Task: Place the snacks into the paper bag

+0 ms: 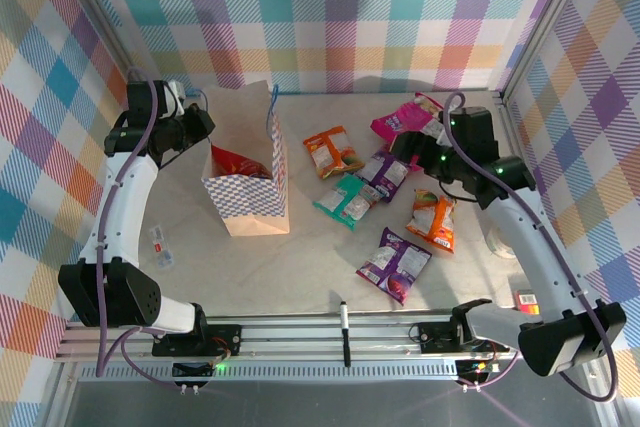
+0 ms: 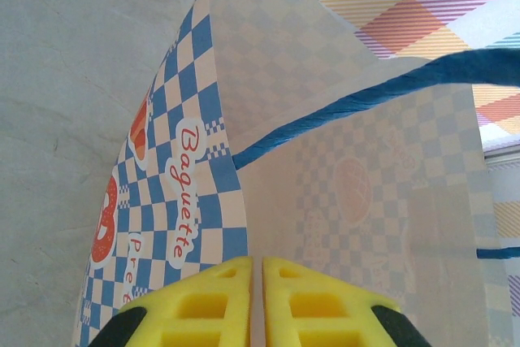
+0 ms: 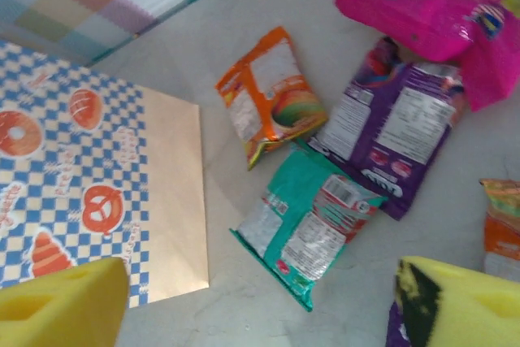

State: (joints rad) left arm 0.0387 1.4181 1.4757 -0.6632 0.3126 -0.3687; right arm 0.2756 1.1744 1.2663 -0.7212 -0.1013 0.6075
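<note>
1. Top external view: the paper bag [image 1: 246, 202] stands upright on the left of the table [image 1: 300, 282], mouth up, with one red packet [image 1: 238, 161] inside. Six packets lie flat on the table to its right, apart from the bag.
2. We judge the task to be at an early stage: one snack is bagged and six are to go. The step in hand is the approach to the next packet.
3. The left gripper [image 1: 203, 130] sits at the far-left rim of the bag. In the left wrist view its yellow pads [image 2: 215, 298] are closed on the upper edge of the bag wall, which we read as holding the mouth open. A blue cord handle [image 2: 349, 103] crosses beyond them.
4. The right gripper [image 1: 405, 152] hangs over the packet cluster. In the right wrist view its fingers [image 3: 57, 302] stand wide apart with nothing between them.
5. The teal packet [image 3: 313, 221] lies to the left of the open jaws. It touches the purple packet [image 3: 398, 123] at its far-right corner, and the orange packet [image 3: 272, 95] lies just beyond it.
6. The next move calls for these actions:
   - Lower onto one packet.
   - Pinch the crinkly film and lift it clear of its neighbours.
   - Carry it left over the bag mouth.
7. View comparison:
   - The top external view gives the bag's contents, the pink packet [image 1: 405, 117] and the whole layout.
   - The left wrist view adds the pad contact on the paper, which is too small to tell from above.
   - The right wrist view adds the jaw gap and the contact between packets.
</note>
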